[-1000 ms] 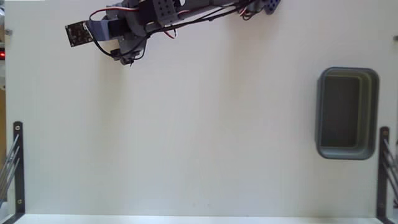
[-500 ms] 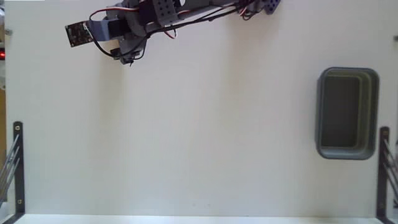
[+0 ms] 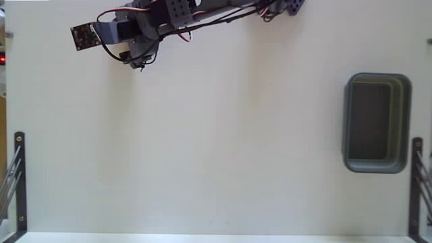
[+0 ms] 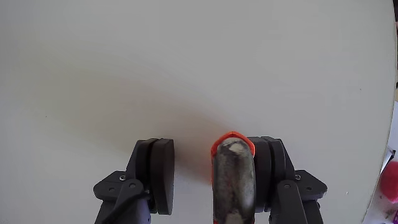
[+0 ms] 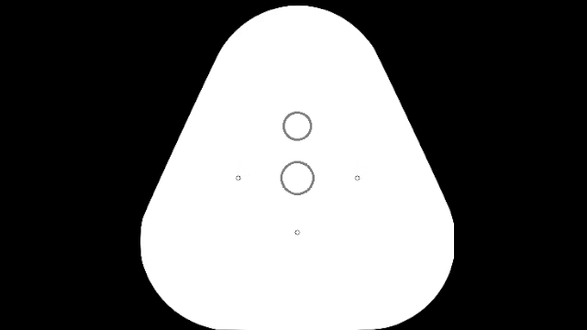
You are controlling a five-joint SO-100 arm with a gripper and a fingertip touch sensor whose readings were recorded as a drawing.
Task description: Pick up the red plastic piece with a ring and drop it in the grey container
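Nothing has moved: your arm (image 3: pixel 135 30) idles upper left, jaws apart, empty, red piece unseen, grey container (image 3: pixel 376 123) far right.

A white table (image 3: pixel 216 148) is seen (plain, matte), with the grey container (image 3: pixel 376 123) resting near its right edge.

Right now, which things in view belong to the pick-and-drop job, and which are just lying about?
Job: grey container; gripper, open; red-orange-rimmed part against its right-hand pad in the wrist view, possibly the red piece, cannot confirm.
Lying about: black brackets at the table's lower corners; pink-red blur at the wrist view's right edge.
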